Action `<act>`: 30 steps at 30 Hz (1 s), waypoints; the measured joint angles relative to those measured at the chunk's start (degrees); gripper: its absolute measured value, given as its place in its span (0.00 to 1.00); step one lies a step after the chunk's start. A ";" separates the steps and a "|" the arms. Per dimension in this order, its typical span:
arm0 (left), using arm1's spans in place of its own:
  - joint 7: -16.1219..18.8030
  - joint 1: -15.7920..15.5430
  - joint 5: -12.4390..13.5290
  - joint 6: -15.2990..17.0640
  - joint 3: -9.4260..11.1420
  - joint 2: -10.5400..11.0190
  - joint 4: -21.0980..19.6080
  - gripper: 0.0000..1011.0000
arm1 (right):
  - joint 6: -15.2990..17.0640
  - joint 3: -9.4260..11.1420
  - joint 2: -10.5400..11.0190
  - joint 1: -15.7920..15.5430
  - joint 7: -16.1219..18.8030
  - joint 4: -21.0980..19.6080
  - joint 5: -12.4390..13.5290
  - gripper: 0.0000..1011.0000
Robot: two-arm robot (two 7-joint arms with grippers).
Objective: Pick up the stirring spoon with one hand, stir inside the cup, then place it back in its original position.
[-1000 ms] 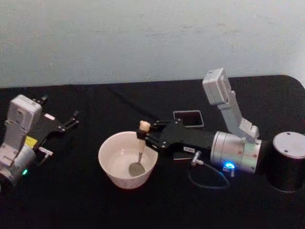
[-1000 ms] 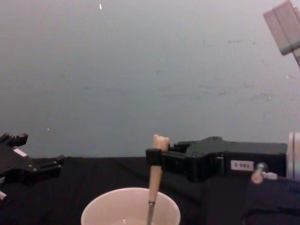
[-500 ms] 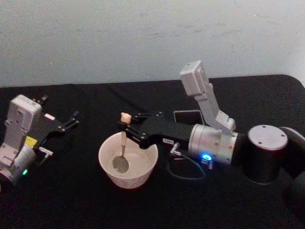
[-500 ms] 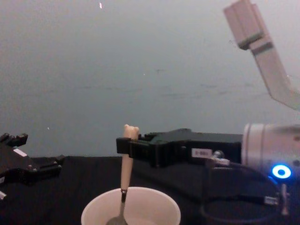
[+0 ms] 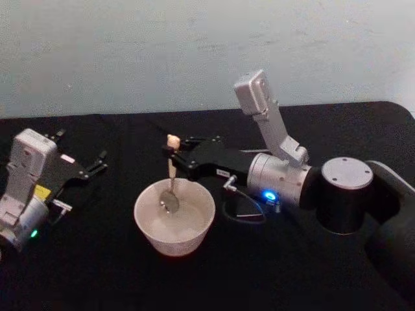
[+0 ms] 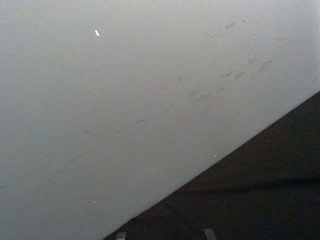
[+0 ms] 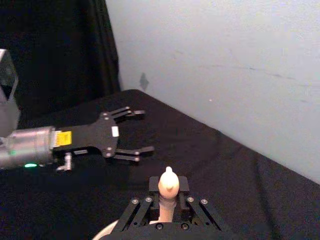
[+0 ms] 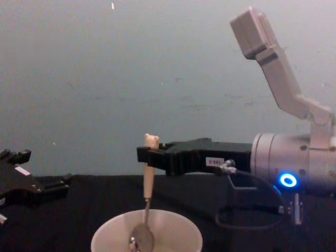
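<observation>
The right pincer (image 5: 172, 153) reaches in level above the cup (image 5: 172, 241), just over its far rim, and is clamped on the cream handle of the stirring spoon (image 5: 170, 176) right under the little bear head. From there the spoon hangs close to upright, its thin dark neck crossing the rim line and its shiny bowl down inside the cup, toward the far side of the hollow. I can't tell whether the bowl touches the cup's bottom. A blue ring (image 5: 267, 194) glows on the pale grey wrist behind the pincer, off to the cup's right.

The cup sits on the black counter (image 5: 97, 265). Well to the cup's left the left pincer (image 5: 81, 148) lies low over the counter with its fingers spread wide and nothing between them, pointing away toward the wall.
</observation>
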 joint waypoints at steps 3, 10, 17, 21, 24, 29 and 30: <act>0.00 0.00 0.00 0.00 0.00 0.00 0.00 0.99 | -0.15 0.55 0.24 0.01 -0.04 0.19 -0.44 0.21; 0.00 0.00 0.00 0.00 0.00 0.00 0.00 0.99 | -0.39 1.42 2.29 -1.17 0.92 -1.16 -1.08 0.21; 0.00 0.00 0.00 0.00 0.00 0.00 0.00 0.99 | 0.16 1.91 5.06 -3.22 2.97 -4.28 -0.79 0.21; 0.00 0.00 0.00 0.00 0.00 0.00 0.00 0.99 | 0.73 1.65 6.46 -4.53 4.26 -6.49 -0.05 0.21; 0.00 0.00 0.00 0.00 0.00 0.00 0.00 0.99 | 1.01 1.38 6.87 -4.97 4.69 -7.32 0.31 0.21; 0.00 0.00 0.00 0.00 0.00 0.00 0.00 0.99 | 1.60 0.66 6.99 -5.18 5.22 -8.26 1.02 0.21; 0.00 0.00 0.00 0.00 0.00 0.00 0.00 0.99 | 1.68 0.45 6.80 -5.00 5.27 -8.29 1.20 0.21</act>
